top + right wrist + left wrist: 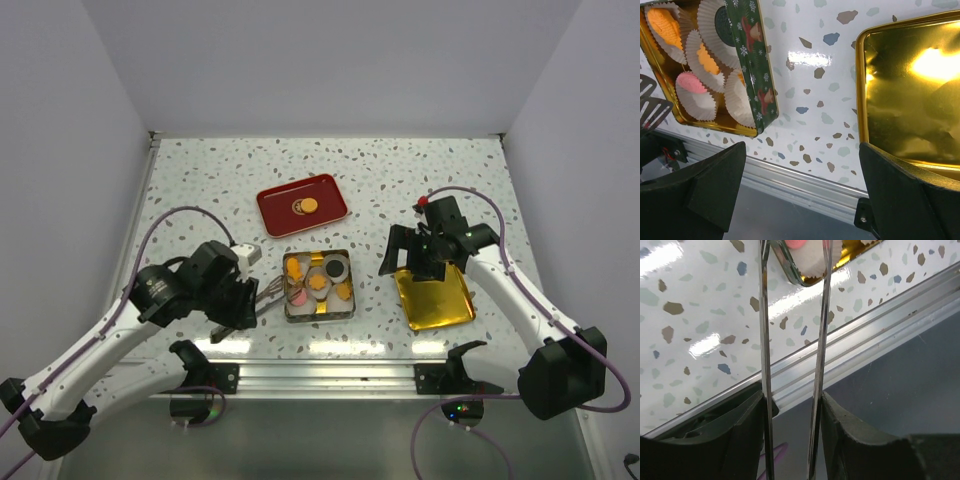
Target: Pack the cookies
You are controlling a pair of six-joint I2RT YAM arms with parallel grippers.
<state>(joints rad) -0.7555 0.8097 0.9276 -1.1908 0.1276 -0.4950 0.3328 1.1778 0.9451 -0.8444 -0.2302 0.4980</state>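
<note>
Left claw (792, 415): clamped on the tongs (765, 340), both steel blades pinched between its fingers.
Tongs' tips: just ahead of the left claw at the left wall of the tin (752, 65). In the right wrist view they stand apart, with nothing seen between them.
Right claw (805, 190): spread wide and empty, hanging over the edge of the gold lid (910, 90), with the tin off to its left-arm side.
Cookies (318, 284): most sit in white paper cups (700, 102) inside the tin. The pink cookie (690, 82) lies nearest the tongs' tips. One orange cookie (309, 206) lies on the red tray (272, 200), beyond the tin from the left claw.
Step in hand: probably drawing the tongs back after setting the pink cookie in the tin.
Doing it well: lift the tips clear of the tin wall before swinging, so no cup is dragged.
Free cup: I cannot tell which is empty.
Bench (700, 315): slick, so a nudged tin may slide.
</note>
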